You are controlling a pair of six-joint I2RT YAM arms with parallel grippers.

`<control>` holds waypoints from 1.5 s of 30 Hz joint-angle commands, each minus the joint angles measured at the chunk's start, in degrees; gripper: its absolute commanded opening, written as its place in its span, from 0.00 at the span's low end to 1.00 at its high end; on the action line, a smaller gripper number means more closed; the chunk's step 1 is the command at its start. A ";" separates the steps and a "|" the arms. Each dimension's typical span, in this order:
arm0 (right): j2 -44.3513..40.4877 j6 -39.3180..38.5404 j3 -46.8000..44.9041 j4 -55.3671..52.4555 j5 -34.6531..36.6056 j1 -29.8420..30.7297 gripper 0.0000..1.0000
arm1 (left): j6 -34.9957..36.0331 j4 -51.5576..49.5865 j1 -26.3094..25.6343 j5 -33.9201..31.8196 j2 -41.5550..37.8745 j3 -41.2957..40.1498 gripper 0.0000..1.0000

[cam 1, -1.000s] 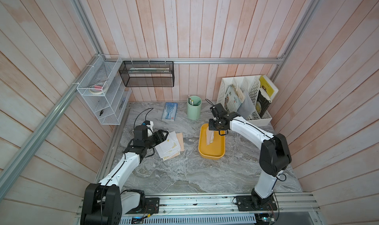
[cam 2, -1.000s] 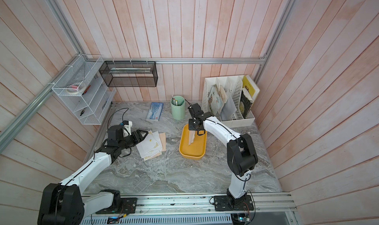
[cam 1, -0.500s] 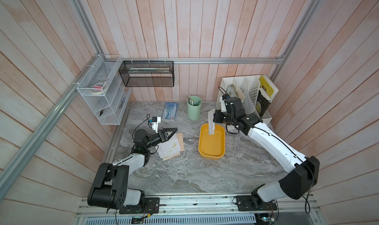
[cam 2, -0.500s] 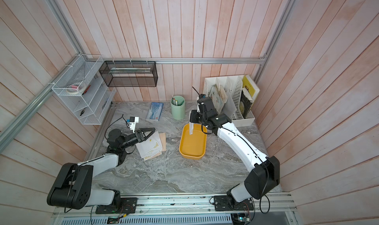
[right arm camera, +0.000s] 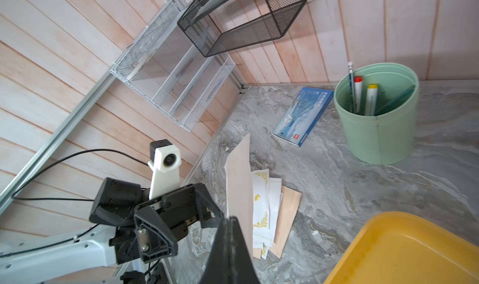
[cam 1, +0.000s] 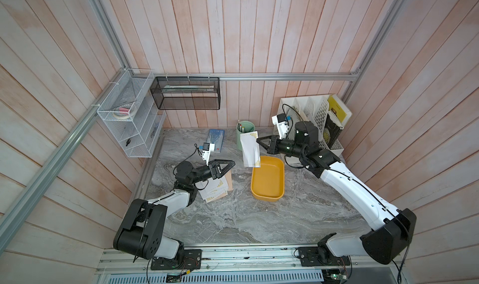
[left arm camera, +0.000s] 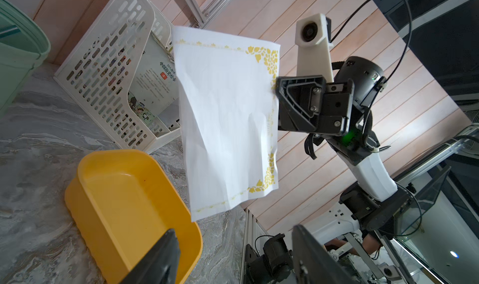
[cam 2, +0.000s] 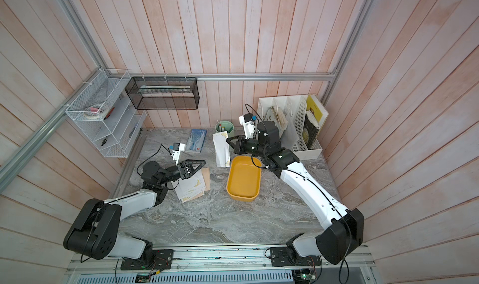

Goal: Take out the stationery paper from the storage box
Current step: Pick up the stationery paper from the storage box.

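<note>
One stationery paper point(cam 1: 249, 150) | clamped in right pincer point(cam 1: 258, 140) | left pincer point(cam 1: 228, 167) agape

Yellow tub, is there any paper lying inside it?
No, the yellow tub is bare inside, and the white gold-bordered sheet hangs from the right gripper.

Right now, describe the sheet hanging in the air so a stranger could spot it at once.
Find the mustard-yellow tub in the middle of the marble table. By its far end a white sheet with gold corners hangs upright, pinched in the right gripper's shut jaws. Unlike the pile of sheets lying flat, it is airborne.
</note>
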 commanded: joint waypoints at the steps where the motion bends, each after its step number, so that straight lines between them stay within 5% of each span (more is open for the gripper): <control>1: -0.71 1.93 -0.24 5.08 -5.96 0.79 0.00 | 5.23 -5.14 -1.34 -1.25 -0.23 3.12 0.72; 14: 0.10 1.76 0.20 4.50 -6.05 3.47 0.00 | 8.77 -8.92 -3.49 -3.58 0.53 7.24 0.69; 24: 0.78 1.60 -0.92 3.48 -3.50 3.40 0.00 | 12.60 -15.43 -3.57 -5.41 -3.65 7.07 0.20; 33: 2.99 0.55 0.06 1.70 -1.68 3.41 0.00 | 19.38 -27.54 -3.62 -9.66 -8.91 7.33 0.03; 37: 2.70 0.35 -0.13 1.31 0.17 3.31 0.29 | 21.27 -31.92 -3.54 -11.41 -10.50 7.01 0.00; 45: 0.44 -0.79 -1.30 -1.02 3.59 1.15 0.42 | 25.63 -46.95 -1.65 -21.05 -16.41 5.47 0.00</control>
